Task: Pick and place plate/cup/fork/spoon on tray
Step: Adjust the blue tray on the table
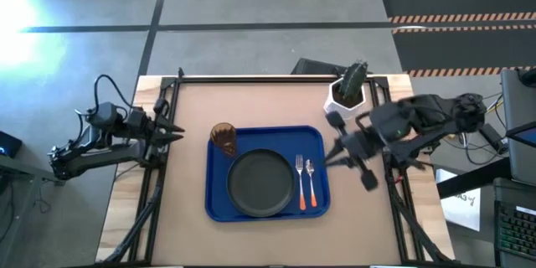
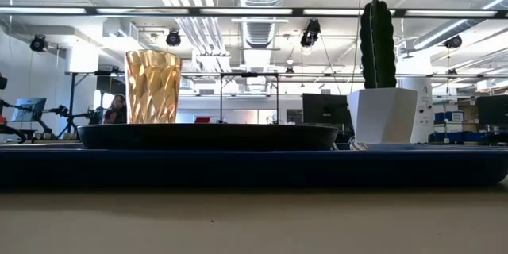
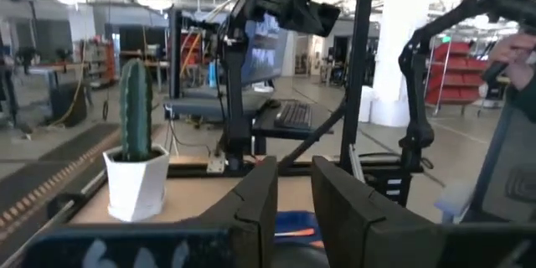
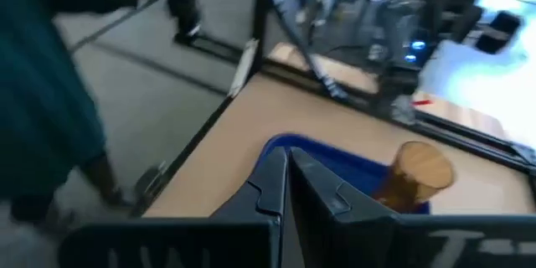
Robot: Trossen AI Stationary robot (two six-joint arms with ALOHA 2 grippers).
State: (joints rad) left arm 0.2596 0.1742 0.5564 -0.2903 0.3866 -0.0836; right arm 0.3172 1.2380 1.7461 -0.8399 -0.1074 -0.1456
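Left of the right gripper (image 1: 328, 161), closed and empty: blue tray (image 1: 219, 204) carrying plate (image 1: 260, 184), cup (image 1: 223, 136), fork (image 1: 300, 182), spoon (image 1: 311, 182). Load appears complete. Retreat should lift clear, avoiding cactus pot (image 1: 347, 92). Left gripper (image 1: 176, 134), slightly parted, empty, waits well off.

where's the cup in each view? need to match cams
High view: cup stands in the far-left corner of the blue tray.
Low view: cup left of centre, behind the plate.
Left wrist view: not in it.
Right wrist view: cup at right, on the tray.
Shared landmark: the blue tray.
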